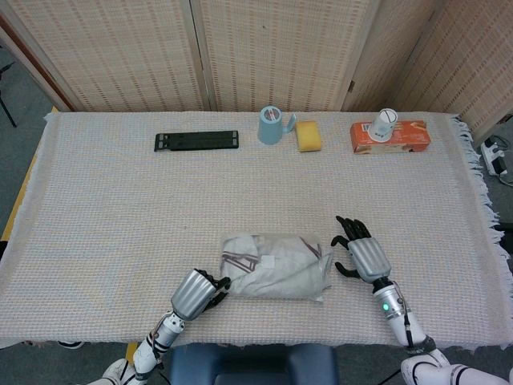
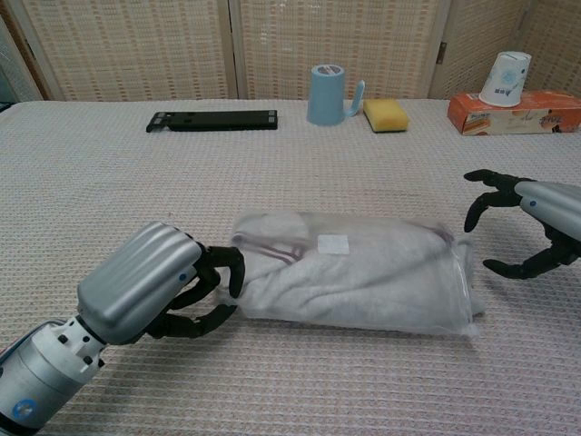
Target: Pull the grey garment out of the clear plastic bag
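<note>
The grey garment [image 1: 272, 269] [image 2: 363, 277] lies folded inside the clear plastic bag [image 1: 314, 273] [image 2: 449, 272] near the table's front edge. My left hand [image 1: 196, 293] [image 2: 154, 295] is at the bag's left end, its dark fingers [image 2: 222, 272] curled against the garment's edge with the dark stripes; a firm hold cannot be made out. My right hand [image 1: 361, 255] [image 2: 531, 227] hovers just right of the bag's closed end, fingers spread and curved, touching nothing.
Along the table's far side lie a black flat bar [image 1: 197, 141], a blue mug [image 1: 272, 125], a yellow sponge [image 1: 309, 136] and an orange box [image 1: 390, 136] with a paper cup [image 1: 386, 122] on top. The woven cloth [image 1: 120, 216] covers the table.
</note>
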Tool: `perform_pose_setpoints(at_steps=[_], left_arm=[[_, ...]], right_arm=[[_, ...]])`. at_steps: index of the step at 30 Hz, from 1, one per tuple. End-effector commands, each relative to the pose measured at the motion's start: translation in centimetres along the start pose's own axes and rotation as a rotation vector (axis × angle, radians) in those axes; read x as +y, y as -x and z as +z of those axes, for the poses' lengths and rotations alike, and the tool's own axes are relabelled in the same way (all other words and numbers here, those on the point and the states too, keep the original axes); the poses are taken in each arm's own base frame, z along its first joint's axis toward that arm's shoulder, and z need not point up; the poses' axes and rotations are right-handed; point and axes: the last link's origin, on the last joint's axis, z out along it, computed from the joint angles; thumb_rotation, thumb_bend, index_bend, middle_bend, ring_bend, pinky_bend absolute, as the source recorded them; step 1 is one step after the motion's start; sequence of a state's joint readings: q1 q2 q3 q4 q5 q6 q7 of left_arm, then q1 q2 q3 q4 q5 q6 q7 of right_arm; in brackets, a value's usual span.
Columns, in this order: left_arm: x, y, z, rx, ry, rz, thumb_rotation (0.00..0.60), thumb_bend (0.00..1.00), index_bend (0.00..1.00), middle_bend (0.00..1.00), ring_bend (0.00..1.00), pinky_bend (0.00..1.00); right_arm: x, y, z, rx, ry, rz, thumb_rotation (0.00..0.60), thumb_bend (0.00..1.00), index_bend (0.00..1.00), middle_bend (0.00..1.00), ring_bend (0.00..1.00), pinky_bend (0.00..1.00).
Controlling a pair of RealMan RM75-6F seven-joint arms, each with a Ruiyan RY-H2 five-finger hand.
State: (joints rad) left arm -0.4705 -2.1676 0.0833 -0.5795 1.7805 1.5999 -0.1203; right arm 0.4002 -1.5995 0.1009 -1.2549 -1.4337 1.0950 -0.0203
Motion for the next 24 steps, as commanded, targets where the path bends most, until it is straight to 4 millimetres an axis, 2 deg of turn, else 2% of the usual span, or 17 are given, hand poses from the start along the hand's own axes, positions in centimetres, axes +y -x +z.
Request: perform_pose_setpoints(at_steps=[1, 9, 18, 24], left_arm=[[-0.1, -0.1, 0.0, 0.002, 0.000, 0.001, 0.600, 0.55, 0.70, 1.00, 1.00, 1.00], [-0.1, -0.3, 0.2, 0.008, 0.001, 0.003, 0.600, 0.56, 0.70, 1.00, 1.00, 1.00], [-0.3, -0.5, 0.3, 0.013, -0.004, 0.010, 0.600, 0.60, 0.70, 1.00, 1.00, 1.00], [-0.5, -0.7, 0.4, 0.022, -0.009, 0.012, 0.600, 0.63, 0.70, 1.00, 1.00, 1.00]], right_arm=[[-0.6, 0.5, 0.5, -0.014, -0.010, 0.035, 0.600, 0.28, 0.38, 0.00, 0.00, 0.00], [-1.6, 1.3, 1.3, -0.032, -0.026, 0.085, 0.600, 0.31, 0.43, 0.00, 0.00, 0.00], [-2.2, 1.8, 1.6, -0.045, -0.031, 0.097, 0.600, 0.43, 0.61, 0.01, 0.00, 0.00], [-2.0, 1.2, 1.3, -0.016, -0.025, 0.099, 0.600, 0.48, 0.66, 0.05, 0.00, 0.00]])
